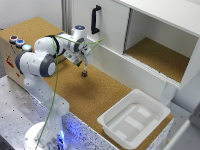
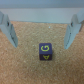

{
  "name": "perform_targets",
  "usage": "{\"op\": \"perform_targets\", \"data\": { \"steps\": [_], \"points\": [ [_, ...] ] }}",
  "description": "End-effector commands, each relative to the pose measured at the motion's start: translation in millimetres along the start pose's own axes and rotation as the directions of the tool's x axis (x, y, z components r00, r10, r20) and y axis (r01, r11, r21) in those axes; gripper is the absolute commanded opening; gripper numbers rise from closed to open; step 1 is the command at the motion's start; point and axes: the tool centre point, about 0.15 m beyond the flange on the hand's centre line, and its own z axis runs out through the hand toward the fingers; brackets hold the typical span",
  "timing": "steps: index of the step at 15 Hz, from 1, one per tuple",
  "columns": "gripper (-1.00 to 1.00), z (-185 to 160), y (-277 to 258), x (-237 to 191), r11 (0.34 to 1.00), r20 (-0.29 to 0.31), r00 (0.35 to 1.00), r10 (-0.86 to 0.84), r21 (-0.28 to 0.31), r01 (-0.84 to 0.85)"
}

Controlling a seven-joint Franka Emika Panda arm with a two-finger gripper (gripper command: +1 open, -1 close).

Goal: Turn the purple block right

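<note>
Hovering over the cork-covered tabletop (image 1: 107, 95), the two-fingered grey gripper (image 2: 41, 31) hangs spread wide, holding nothing.

Well below its open fingers, sits the small dark purple cube-shaped block with yellow markings (image 2: 45, 51) on the cork. It looks light and rigid; its flat opposite side faces would likely give the surest hold for turning.

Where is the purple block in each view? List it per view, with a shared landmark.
Exterior view: purple block on the cork table, directly under the hand.
Wrist view: purple block well below the open fingers, untouched.
Shared landmark: the cork surface.
</note>
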Motion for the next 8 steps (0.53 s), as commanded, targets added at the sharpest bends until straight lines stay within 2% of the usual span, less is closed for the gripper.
{"op": "perform_targets", "data": {
  "steps": [1,4,5,8],
  "points": [
    [1.00,40.1,3.5,16.4,0.992,-0.009,0.995,-0.094,0.079,0.095],
    [1.00,72.9,3.0,32.3,0.994,0.006,0.997,-0.075,0.080,0.074],
    [1.00,82.2,9.7,32.5,0.994,0.008,1.000,-0.016,0.105,0.015],
    [1.00,91.7,14.1,34.0,0.994,0.025,1.000,-0.018,0.106,0.015]
  ]
}}
